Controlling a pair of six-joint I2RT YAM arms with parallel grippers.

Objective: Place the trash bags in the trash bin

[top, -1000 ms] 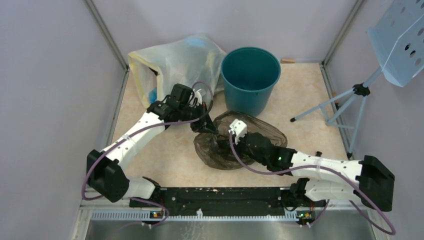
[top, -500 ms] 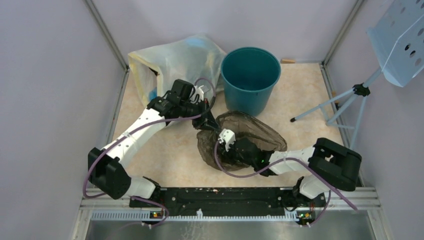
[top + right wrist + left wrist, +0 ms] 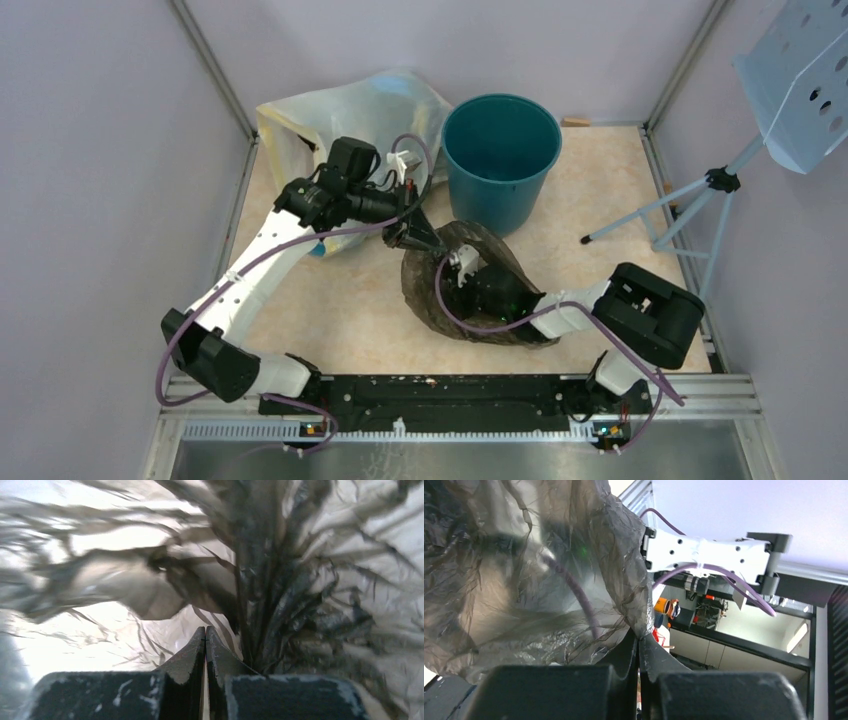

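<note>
The black trash bag (image 3: 500, 262) lies crumpled on the floor just in front of the teal trash bin (image 3: 500, 155), which stands upright and open. My left gripper (image 3: 421, 240) is shut on the bag's upper left edge and holds it raised; the left wrist view shows the plastic (image 3: 524, 570) pinched at the jaw tips (image 3: 640, 638). My right gripper (image 3: 205, 629) is shut and sits inside the bag, with crinkled plastic (image 3: 300, 580) all round it and nothing visibly between its jaws. In the top view only its wrist (image 3: 463, 264) shows through the bag.
A large whitish-yellow bag (image 3: 350, 125) with blue contents leans at the back left, behind my left arm. A tripod stand (image 3: 690, 200) with a pale blue perforated panel (image 3: 800, 80) stands at the right. Grey walls close in the floor.
My left gripper has lifted the bag's edge up and back. My right arm has pushed further down into the bag. The bag has bunched up narrower.
</note>
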